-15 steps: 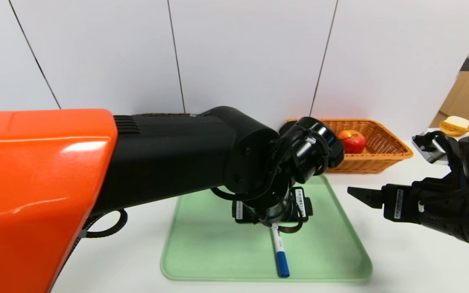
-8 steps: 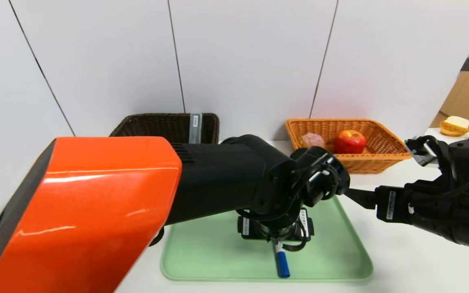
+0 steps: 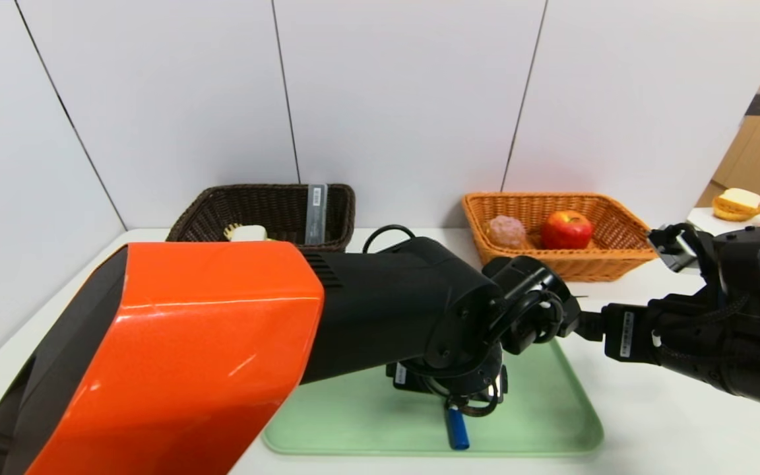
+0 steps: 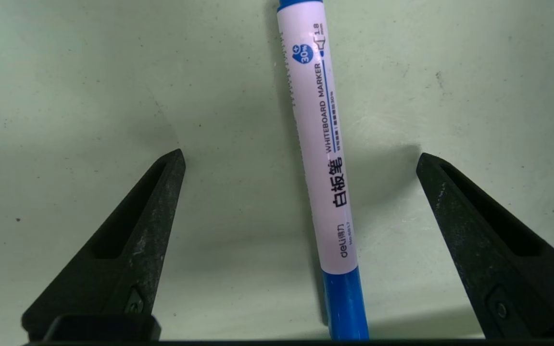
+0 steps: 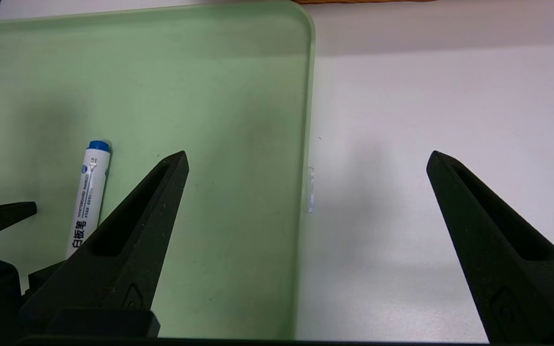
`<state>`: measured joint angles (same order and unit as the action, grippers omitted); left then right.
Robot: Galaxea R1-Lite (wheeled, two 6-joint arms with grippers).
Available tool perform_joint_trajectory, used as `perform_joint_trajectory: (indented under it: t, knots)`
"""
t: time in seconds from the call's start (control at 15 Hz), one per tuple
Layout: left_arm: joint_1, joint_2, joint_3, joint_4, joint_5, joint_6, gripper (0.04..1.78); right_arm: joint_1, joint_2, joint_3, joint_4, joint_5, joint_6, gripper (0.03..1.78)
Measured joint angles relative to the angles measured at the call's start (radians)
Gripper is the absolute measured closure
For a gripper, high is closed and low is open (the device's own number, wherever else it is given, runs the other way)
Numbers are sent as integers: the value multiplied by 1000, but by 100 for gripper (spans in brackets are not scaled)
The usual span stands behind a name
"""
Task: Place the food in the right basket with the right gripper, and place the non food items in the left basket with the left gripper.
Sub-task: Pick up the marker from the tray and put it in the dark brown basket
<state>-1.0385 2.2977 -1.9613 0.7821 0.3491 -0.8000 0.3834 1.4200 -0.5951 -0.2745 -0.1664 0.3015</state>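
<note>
A whiteboard marker (image 4: 320, 158), white with blue ends, lies on the green tray (image 3: 538, 422). In the head view only its blue end (image 3: 457, 432) shows. My left gripper (image 4: 301, 157) is open and low over the tray, one finger on each side of the marker, not touching it. In the head view my left gripper (image 3: 449, 392) is mostly hidden under its wrist. My right gripper (image 5: 307, 155) is open and empty above the tray's right edge; the marker (image 5: 87, 192) shows there too. The dark left basket (image 3: 268, 204) holds a white brush (image 3: 246, 232) and a ruler (image 3: 316, 211). The orange right basket (image 3: 617, 254) holds an apple (image 3: 566, 229) and a pink item (image 3: 506, 231).
My left arm's orange housing (image 3: 156, 356) fills the left foreground and hides the table there. My right gripper (image 3: 591, 325) reaches in from the right, close to the left wrist. A side table at far right carries a sandwich (image 3: 739, 201).
My left arm has dropped down over the marker, uncovering the dark left basket. My right gripper has barely moved, staying near the tray's right edge.
</note>
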Motion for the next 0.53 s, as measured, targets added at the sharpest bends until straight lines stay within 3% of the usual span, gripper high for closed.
perform_joint_trajectory:
  t: [0.53]
  knots:
    - [-1, 3, 1, 1, -3, 19, 16, 1, 9, -3, -1, 0, -4, 10]
